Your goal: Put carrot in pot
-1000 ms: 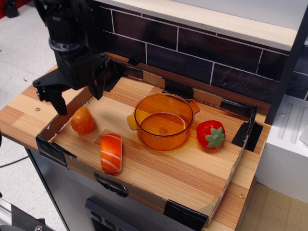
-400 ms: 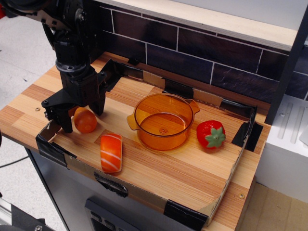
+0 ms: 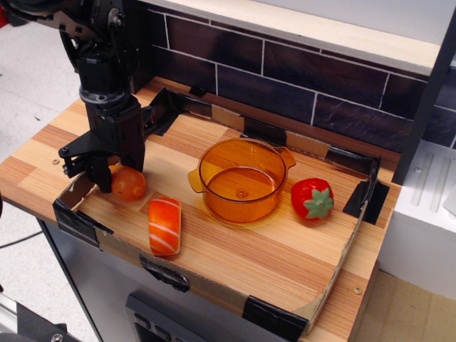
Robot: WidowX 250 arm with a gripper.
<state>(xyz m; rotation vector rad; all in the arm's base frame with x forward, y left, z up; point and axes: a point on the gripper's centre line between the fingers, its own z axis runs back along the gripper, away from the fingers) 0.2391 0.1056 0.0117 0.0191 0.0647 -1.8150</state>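
My fingers (image 3: 118, 173) sit low over the carrot (image 3: 129, 183), one dark finger on its left side and the other behind it toward the wall. From this single view I cannot tell whether they are pressing the toy or merely straddling it, so I treat the grip as unconfirmed. The carrot rests on the counter (image 3: 235, 249) at the left end of the taped cardboard tray (image 3: 78, 214), touching or almost touching the near finger, its orange bulk showing mostly to the right of that finger.

To do this step well, I want the fingers centred on the widest part of the egg shape before I close. The toy looks smooth and rounded, so I judge that an off-centre pinch could squirt it out sideways, perhaps against the tray's low wall. I would close gently, check that the toy rises with the fingers, and only then travel.

The pot (image 3: 242, 179) stands well apart to the right, upright, open and empty, near the middle of the tray. The striped orange block (image 3: 164, 226) lies just in front of the carrot, and the strawberry (image 3: 312, 198) sits to the right of the pot. My path to the pot should pass above its near handle and rim.
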